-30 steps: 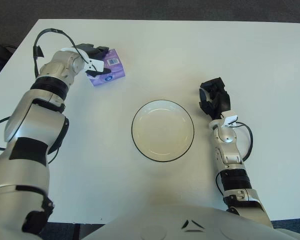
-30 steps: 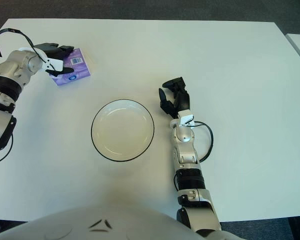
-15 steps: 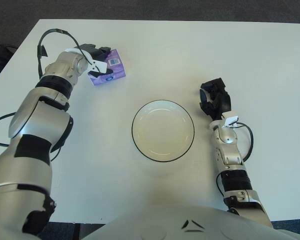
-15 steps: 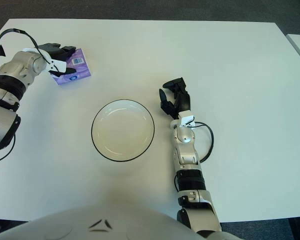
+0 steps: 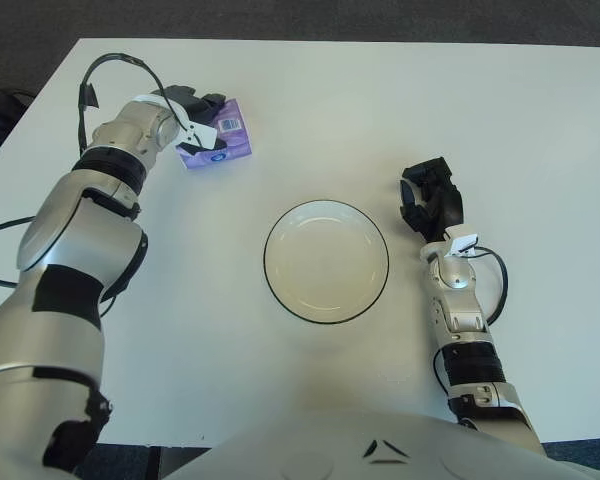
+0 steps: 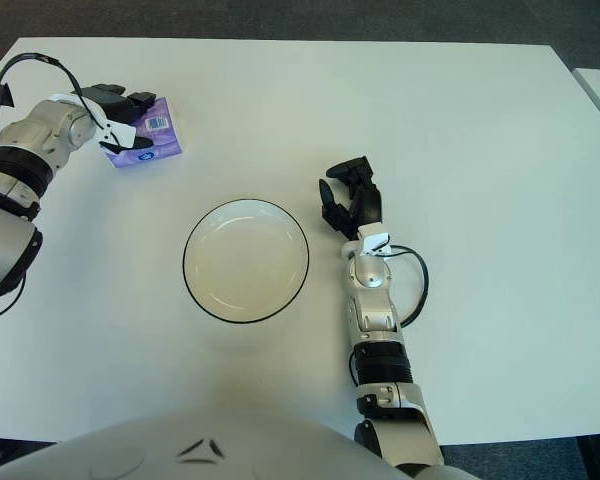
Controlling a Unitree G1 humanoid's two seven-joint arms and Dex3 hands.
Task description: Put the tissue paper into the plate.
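Plate [image 5: 326,261] mid-bench [image 5: 380,110], empty. Just right of it, right hand [image 5: 431,203] resting, fingers curled on nothing. Far left, left hand [image 5: 185,108] over purple tissue pack [image 5: 218,143]; fingers touching its edge, grip unclear.

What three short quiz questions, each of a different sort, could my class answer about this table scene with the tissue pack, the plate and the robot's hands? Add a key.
1. True or false: the purple tissue pack already lies in the plate.
2. Multiple choice: which hand is at the tissue pack? A) left hand B) right hand C) both
3. Fill the gap: the right hand rests on the white table just to the ____ of the plate.

Key: 1 false, the pack lies on the table toward the far left corner and the plate holds nothing; 2 A; 3 right.
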